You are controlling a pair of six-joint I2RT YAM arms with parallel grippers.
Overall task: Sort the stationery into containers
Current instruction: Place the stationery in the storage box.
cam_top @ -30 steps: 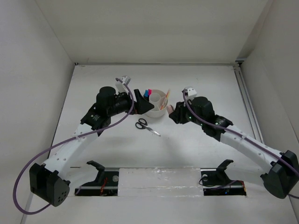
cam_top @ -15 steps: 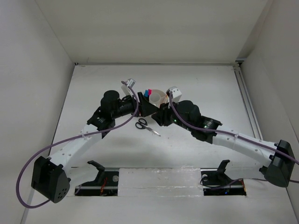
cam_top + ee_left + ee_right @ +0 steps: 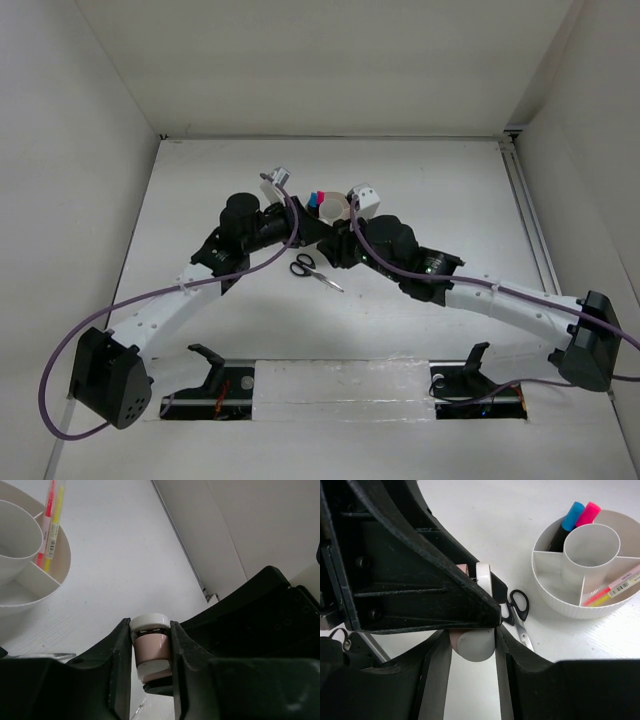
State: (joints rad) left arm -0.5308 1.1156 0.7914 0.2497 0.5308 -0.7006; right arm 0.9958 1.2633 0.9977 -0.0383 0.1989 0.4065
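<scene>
A short pinkish eraser point(image 3: 152, 650) with white ends hangs above the table, gripped from both sides. My left gripper point(image 3: 151, 630) is shut on its pink body. My right gripper point(image 3: 472, 636) is shut on its white end point(image 3: 477, 645). In the top view the two grippers meet beside the container point(image 3: 338, 206), left gripper point(image 3: 314, 238) against right gripper point(image 3: 336, 250). The round white divided container point(image 3: 570, 609) holds a blue highlighter point(image 3: 574, 511), a pink highlighter point(image 3: 590, 511), and a red pen and yellow pencil point(image 3: 615, 586). Black-handled scissors point(image 3: 311, 268) lie on the table below the grippers.
The left gripper's black body point(image 3: 410, 570) fills the upper left of the right wrist view. White walls enclose the table on the left, back and right, with a rail point(image 3: 530, 225) along the right edge.
My right arm has swung left from beside the container to meet the left gripper. The left jaws have gone from wide open to shut on the eraser.
</scene>
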